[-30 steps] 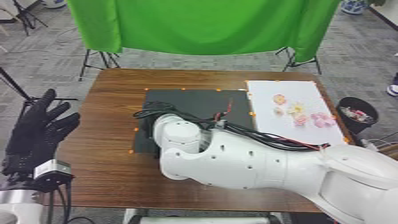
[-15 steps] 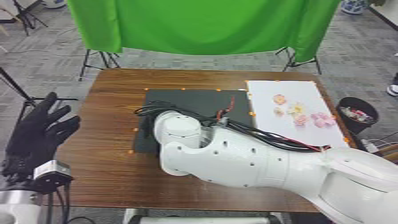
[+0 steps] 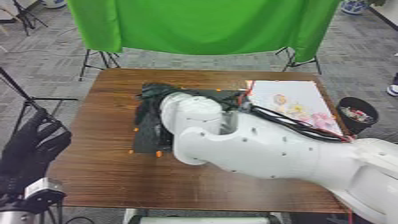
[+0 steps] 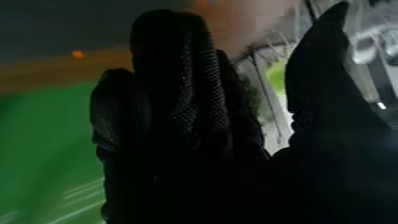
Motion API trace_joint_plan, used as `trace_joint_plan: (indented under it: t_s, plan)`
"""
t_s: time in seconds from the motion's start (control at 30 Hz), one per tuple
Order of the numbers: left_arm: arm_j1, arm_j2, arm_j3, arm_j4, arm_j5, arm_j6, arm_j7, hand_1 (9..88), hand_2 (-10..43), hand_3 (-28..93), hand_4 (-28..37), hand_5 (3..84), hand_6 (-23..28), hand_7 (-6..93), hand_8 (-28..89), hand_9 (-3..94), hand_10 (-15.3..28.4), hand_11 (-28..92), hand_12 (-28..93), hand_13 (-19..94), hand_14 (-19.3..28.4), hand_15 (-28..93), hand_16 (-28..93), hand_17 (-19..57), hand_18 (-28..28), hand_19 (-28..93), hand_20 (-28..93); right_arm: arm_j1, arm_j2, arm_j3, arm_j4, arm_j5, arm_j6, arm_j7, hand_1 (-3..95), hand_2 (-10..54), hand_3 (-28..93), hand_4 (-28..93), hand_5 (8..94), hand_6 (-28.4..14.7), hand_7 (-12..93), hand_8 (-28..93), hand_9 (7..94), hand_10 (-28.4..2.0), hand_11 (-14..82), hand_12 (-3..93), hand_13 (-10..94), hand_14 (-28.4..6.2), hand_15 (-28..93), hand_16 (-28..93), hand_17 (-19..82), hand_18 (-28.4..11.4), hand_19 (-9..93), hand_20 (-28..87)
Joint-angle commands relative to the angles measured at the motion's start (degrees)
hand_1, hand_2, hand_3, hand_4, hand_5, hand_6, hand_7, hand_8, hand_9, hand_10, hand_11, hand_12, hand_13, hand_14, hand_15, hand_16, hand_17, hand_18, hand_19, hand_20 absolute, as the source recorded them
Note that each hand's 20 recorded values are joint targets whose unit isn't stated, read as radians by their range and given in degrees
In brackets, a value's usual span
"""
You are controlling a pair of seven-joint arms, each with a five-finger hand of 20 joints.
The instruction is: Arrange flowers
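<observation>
In the head view, my right hand [image 3: 153, 97] is over the left part of the black board [image 3: 169, 145], partly behind its own white arm. The right wrist view shows this right hand [image 4: 182, 95] partly open, its fingers curled and the thumb apart from them, with no flower visible between. A white sheet [image 3: 266, 86] on the table's right side bears a peach flower [image 3: 280, 99], a yellow flower [image 3: 297, 108] and pink flowers [image 3: 321, 119]; the right arm hides the sheet's near part. Off the table's left edge, my left hand [image 3: 31, 150] is open, fingers slightly bent.
The brown wooden table [image 3: 99, 160] extends around the board, which has small orange markers [image 3: 159, 154] along its edges. A dark bin [image 3: 357, 116] stands on the floor to the right. A green cloth [image 3: 204, 27] hangs beyond the far edge.
My right hand has come into view at the board's far left, and its forearm has shifted right, covering more of the sheet's near part. My left hand has moved slightly left and nearer.
</observation>
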Motion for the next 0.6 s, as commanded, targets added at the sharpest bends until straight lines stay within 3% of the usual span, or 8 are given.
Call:
trace_joint_plan:
  t_s: [0.03,0.1,0.13,0.27,0.3,0.43,0.57,0.6]
  plan:
    - [-0.4,-1.55,1.24,-0.50,1.26,-0.43,-2.61,30.3,7.4,63,-19.7,29.9,6.7,7.4,-7,25.1,17.9,22,12,20,27.7,56,-12,-6.0,28.4,58,-7,-3.4,15.8,9.3,-7.4,0.2,3.0,-0.6,34.1,-1.2,74,-22,56.4,-7.4,13,-9,72.0,-18.7,20.1,15.4,75,-11.8,56,14,50,-16.3,93,4]
    - [-0.7,-1.98,1.65,-0.60,1.60,-0.49,-3.09,30.3,7.3,63,-19.7,29.9,6.7,7.4,-7,25.1,17.9,22,12,20,27.8,56,-12,-6.0,28.4,58,-7,-7.5,19.6,13.7,-9.0,0.7,3.2,-0.4,34.0,-0.7,74,-21,55.9,-7.4,13,-9,70.5,-19.0,19.3,15.2,74,-12.3,57,14,50,-16.3,93,3]
    - [-0.4,-1.12,2.12,-0.49,0.83,-0.17,-1.97,30.2,7.3,63,-19.7,29.9,6.6,7.4,-7,25.0,17.9,22,12,20,27.8,56,-12,-6.1,28.4,58,-7,-6.9,22.4,12.6,-9.5,1.9,6.4,-0.3,34.0,-0.5,74,-21,55.8,-7.4,13,-9,70.1,-19.1,19.1,15.2,74,-12.4,57,14,50,-16.4,93,3]
    - [-0.1,-2.66,1.77,-0.84,1.66,-0.37,-3.35,30.2,7.3,62,-19.8,29.9,6.6,7.4,-7,25.0,17.9,22,12,20,27.8,56,-12,-6.0,28.4,58,-7,-14.3,28.0,19.2,-9.2,2.7,6.7,1.7,33.8,0.0,75,-21,55.7,-7.3,13,-8,66.9,-19.4,18.0,15.1,72,-12.9,58,13,48,-16.4,93,3]
    - [0.0,-2.09,1.72,-0.71,1.21,-0.28,-2.76,30.2,7.4,62,-19.8,29.9,6.7,7.4,-7,25.1,18.0,22,12,20,27.8,56,-12,-6.0,28.4,58,-7,-13.7,29.8,18.3,-9.1,4.4,8.0,2.3,33.8,0.0,75,-21,55.7,-7.2,13,-8,66.4,-19.5,17.9,15.0,71,-13.0,58,13,48,-16.3,93,3]
    - [-1.1,-2.53,1.99,-0.76,1.88,-0.69,-4.37,30.2,7.3,62,-19.6,29.9,6.7,7.3,-7,25.2,18.0,22,12,20,27.8,56,-12,-6.0,28.4,58,-7,-17.9,33.7,21.3,-8.7,3.7,9.0,4.3,34.1,0.2,76,-21,55.7,-7.3,13,-9,65.2,-19.8,17.4,14.9,71,-13.2,58,12,48,-16.2,93,2]
    - [-1.8,-1.14,3.43,-0.63,1.23,-0.19,-3.71,30.2,7.3,62,-19.8,29.9,6.7,7.3,-7,25.1,18.0,22,12,20,27.8,56,-12,-6.0,28.4,58,-7,-20.8,37.3,24.0,-7.9,5.0,7.9,6.1,34.2,0.3,76,-22,55.6,-7.2,13,-9,65.6,-20.0,17.3,14.7,71,-13.3,58,12,48,-16.0,93,3]
    - [-2.5,-1.68,3.69,-0.54,2.12,-0.77,-5.23,30.2,7.3,62,-19.8,29.9,6.7,7.3,-7,25.1,18.0,22,12,20,27.8,56,-12,-6.0,28.4,58,-7,-22.4,37.9,26.3,-8.0,6.3,7.5,6.7,34.2,0.3,76,-22,55.6,-7.1,14,-9,65.7,-20.0,17.2,14.7,71,-13.4,58,12,48,-16.1,93,3]
